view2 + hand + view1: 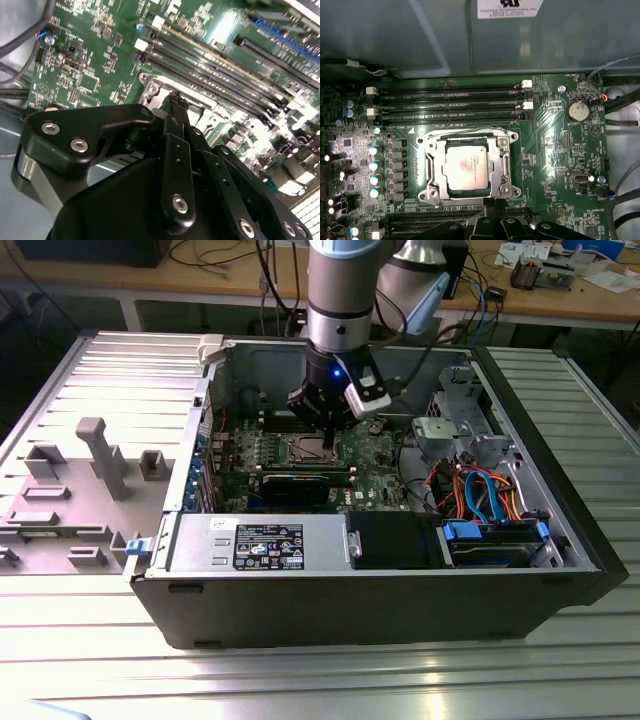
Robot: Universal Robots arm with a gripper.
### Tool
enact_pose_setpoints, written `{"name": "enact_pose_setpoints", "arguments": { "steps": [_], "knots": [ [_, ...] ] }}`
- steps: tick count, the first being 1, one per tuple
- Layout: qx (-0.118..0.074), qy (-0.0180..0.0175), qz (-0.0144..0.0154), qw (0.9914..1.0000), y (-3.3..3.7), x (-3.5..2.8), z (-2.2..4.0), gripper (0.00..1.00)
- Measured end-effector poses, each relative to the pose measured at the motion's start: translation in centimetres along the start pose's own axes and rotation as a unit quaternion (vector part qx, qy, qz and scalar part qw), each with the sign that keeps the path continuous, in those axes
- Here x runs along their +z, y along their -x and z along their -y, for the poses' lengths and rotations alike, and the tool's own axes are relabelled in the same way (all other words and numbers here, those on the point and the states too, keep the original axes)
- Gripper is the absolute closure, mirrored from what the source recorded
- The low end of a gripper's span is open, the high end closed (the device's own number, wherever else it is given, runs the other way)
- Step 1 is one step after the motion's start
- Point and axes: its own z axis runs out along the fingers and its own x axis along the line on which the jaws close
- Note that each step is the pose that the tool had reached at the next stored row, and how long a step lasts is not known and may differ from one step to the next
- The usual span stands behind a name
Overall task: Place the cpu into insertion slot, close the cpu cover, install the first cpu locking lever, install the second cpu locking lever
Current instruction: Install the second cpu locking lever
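bench: ribbed metal tabletop (90, 660) | rear: wooden workbench (560, 302) with cables | light: glare on tabletop

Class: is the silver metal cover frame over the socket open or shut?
Shut: the silver metal cover frame lies flat around the silver-grey square chip.

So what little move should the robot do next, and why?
Probably ease the gripper down at the slot's edge to catch a locking lever, though I can't clearly make one out. The cpu already sits in the slot with the cover down over it, and the shut tips hover right at that edge.
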Motion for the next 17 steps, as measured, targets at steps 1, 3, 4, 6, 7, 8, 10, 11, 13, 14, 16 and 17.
{"name": "enact_pose_setpoints", "arguments": {
  "steps": [1,3,4,6,7,8,10,11,13,14,16,17],
  "knots": [
    [0.000,0.0001,0.0000,1.00000,0.01,0.00,0.17,0.89],
    [0.000,0.0091,-0.0004,0.99996,0.02,0.01,0.49,0.89],
    [0.000,0.0172,-0.0007,0.99985,0.03,0.01,0.59,0.89],
    [0.001,0.0263,-0.0011,0.99965,0.04,0.00,0.77,0.89],
    [0.001,0.0264,-0.0012,0.99965,0.04,0.00,0.84,0.89],
    [0.001,0.0264,-0.0019,0.99965,0.04,0.00,0.96,0.89],
    [0.001,0.0262,-0.0077,0.99963,0.05,0.01,1.21,0.89],
    [0.001,0.0260,-0.0110,0.99960,0.05,0.03,1.47,0.89],
    [0.001,0.0259,-0.0126,0.99958,-0.05,0.16,1.97,0.89],
    [0.001,0.0259,-0.0129,0.99958,-0.21,0.22,2.08,0.89],
    [0.001,0.0260,-0.0129,0.99958,-0.41,0.27,2.12,0.89],
    [0.001,0.0260,-0.0130,0.99958,-0.47,0.27,2.14,0.89]
  ]
}}
